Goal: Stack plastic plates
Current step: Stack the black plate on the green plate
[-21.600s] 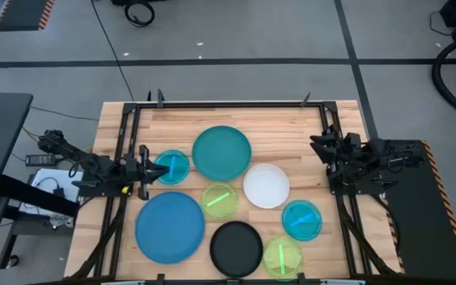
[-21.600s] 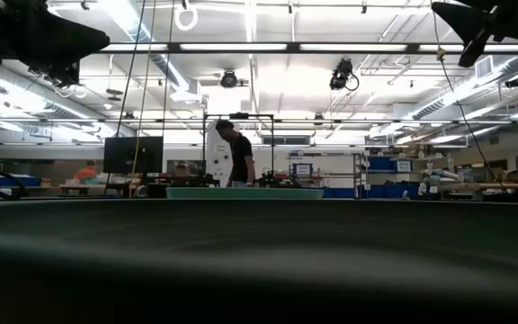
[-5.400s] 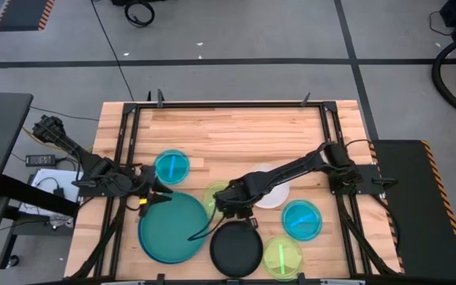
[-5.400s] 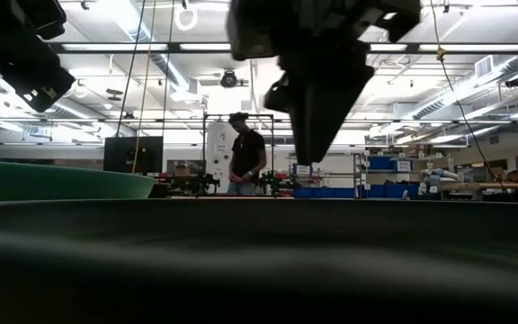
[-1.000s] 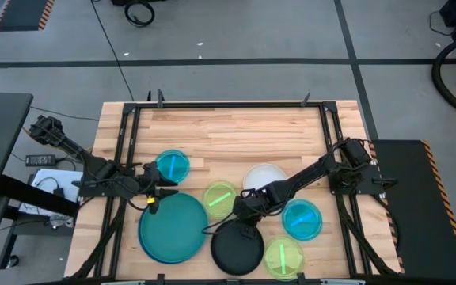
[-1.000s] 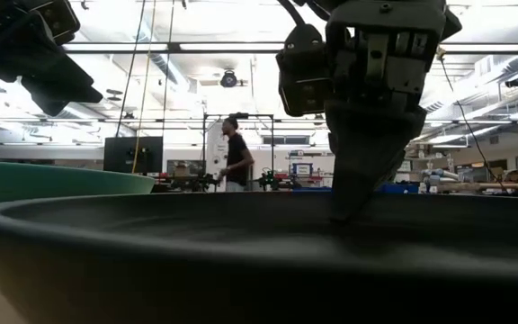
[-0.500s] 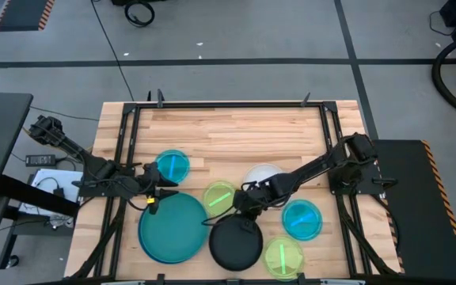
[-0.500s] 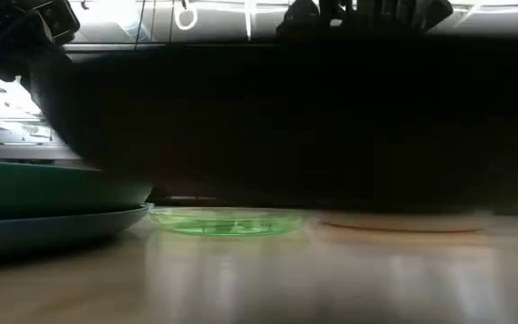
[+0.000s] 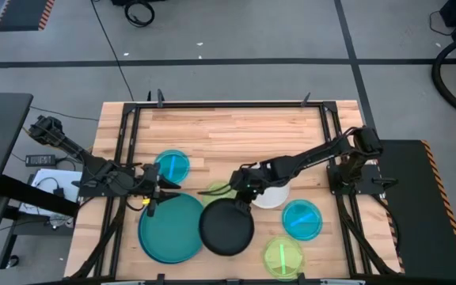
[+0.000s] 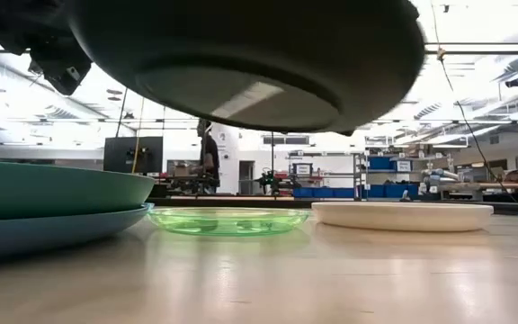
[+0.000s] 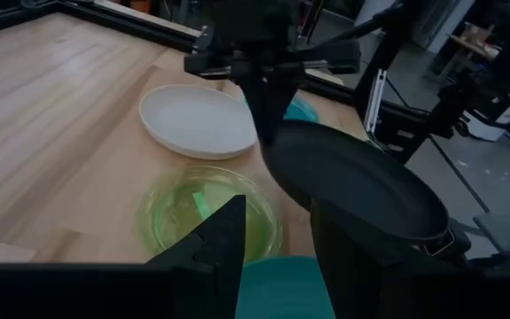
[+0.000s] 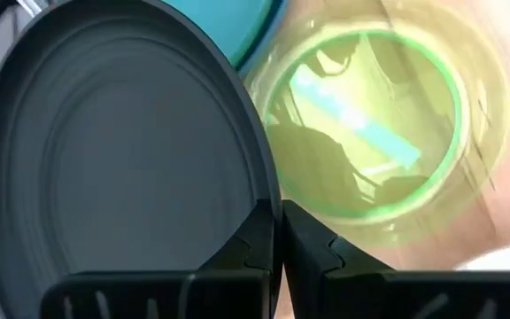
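My right gripper (image 9: 245,198) is shut on the black plate (image 9: 226,227), which hangs in the air over the table's near middle and fills the top of the low view as a dark plate (image 10: 241,54). The teal plate (image 9: 171,227) rests inside the blue plate (image 10: 43,232) at the near left. My left gripper (image 11: 277,257) is open and hovers above the teal plate's far-left rim. One lime-green plate (image 9: 214,191) lies partly under the black one. The white plate (image 9: 272,195), two cyan plates (image 9: 172,166) (image 9: 302,219) and a second lime-green plate (image 9: 282,257) lie flat on the wood. My right gripper pinches the black plate's rim (image 12: 274,208) at its far-right edge, one finger (image 12: 253,244) on the inner face and the other on the outer side. The fingers slant down from the table's far right. The plate is lifted clear and tilted, overhanging the teal plate's right edge.
A black metal frame (image 9: 228,104) borders the table. Bare wood (image 9: 228,131) spans the far half. A person (image 10: 207,153) stands in the room well beyond the table.
My right gripper has come down, moved toward the table's near left and lifted the black plate off the wood. The plate now hangs tilted in the air, nearer the teal plate and over the lime-green plate.
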Action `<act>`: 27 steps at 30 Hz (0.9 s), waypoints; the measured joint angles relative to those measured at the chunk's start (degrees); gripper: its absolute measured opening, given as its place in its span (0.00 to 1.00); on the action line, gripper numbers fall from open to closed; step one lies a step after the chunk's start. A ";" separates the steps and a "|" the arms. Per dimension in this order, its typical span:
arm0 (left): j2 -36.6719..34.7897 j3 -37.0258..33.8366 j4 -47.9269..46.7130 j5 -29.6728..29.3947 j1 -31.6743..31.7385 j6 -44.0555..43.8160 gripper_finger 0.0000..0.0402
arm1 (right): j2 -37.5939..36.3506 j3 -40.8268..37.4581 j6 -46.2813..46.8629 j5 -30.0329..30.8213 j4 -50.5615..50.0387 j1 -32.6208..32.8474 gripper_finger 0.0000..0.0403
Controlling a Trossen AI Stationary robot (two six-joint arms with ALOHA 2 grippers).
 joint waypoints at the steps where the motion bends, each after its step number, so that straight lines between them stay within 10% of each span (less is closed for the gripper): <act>1: 0.00 0.00 -0.02 0.00 0.00 -0.44 0.34 | 0.13 0.00 -0.06 -0.55 0.98 -0.40 0.04; 27: 15.70 24.35 -35.18 -4.29 -9.81 -13.33 0.34 | 15.07 29.83 -15.75 3.34 -11.84 -2.79 0.04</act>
